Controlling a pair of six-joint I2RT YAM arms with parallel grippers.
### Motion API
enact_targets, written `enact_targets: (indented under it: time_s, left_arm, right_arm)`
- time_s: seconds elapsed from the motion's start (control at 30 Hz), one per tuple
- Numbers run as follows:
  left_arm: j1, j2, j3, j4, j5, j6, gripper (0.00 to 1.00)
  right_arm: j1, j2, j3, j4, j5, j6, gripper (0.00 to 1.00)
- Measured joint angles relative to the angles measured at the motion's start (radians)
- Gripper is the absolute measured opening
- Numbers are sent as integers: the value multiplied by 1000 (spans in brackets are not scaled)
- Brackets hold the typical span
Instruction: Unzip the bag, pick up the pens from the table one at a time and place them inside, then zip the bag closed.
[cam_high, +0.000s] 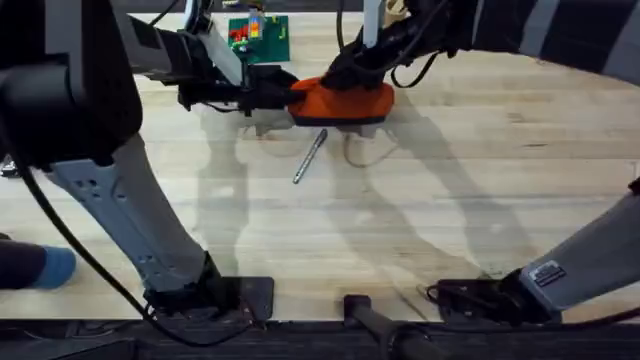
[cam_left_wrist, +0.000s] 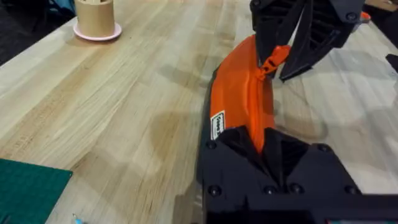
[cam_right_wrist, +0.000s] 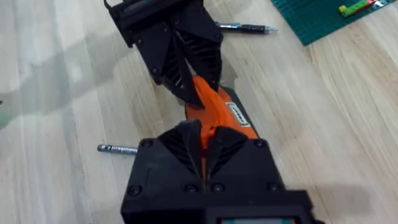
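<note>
Bag (cam_high: 342, 100), orange with a dark lower edge, sits toward the far middle of the table (cam_high: 480, 180), held at one end and at the zipper pull. Left gripper (cam_left_wrist: 264, 146) is clamped on one end of the bag, fingers closed against the fabric at the zipper line. Right gripper (cam_right_wrist: 202, 140) is pinched shut partway along the bag, at the orange zipper pull (cam_left_wrist: 273, 60). Zipper appears closed along the visible length. Silver-grey pen (cam_high: 310, 156) lies on the table just in front of the bag, angled, apart from it. A second pen (cam_right_wrist: 242, 28) with a dark body lies on the far side of the bag, near a green mat (cam_high: 260, 38). A tan cup (cam_left_wrist: 94, 17) on a pink base stands well apart.
</note>
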Motion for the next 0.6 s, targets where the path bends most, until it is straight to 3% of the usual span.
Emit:
enact_targets:
  time_s: [0.6]
  left_arm:
    - [1, 0, 1, 0, 0, 0, 42]
  right_arm:
    - [23, 0, 0, 38, 21, 57, 31]
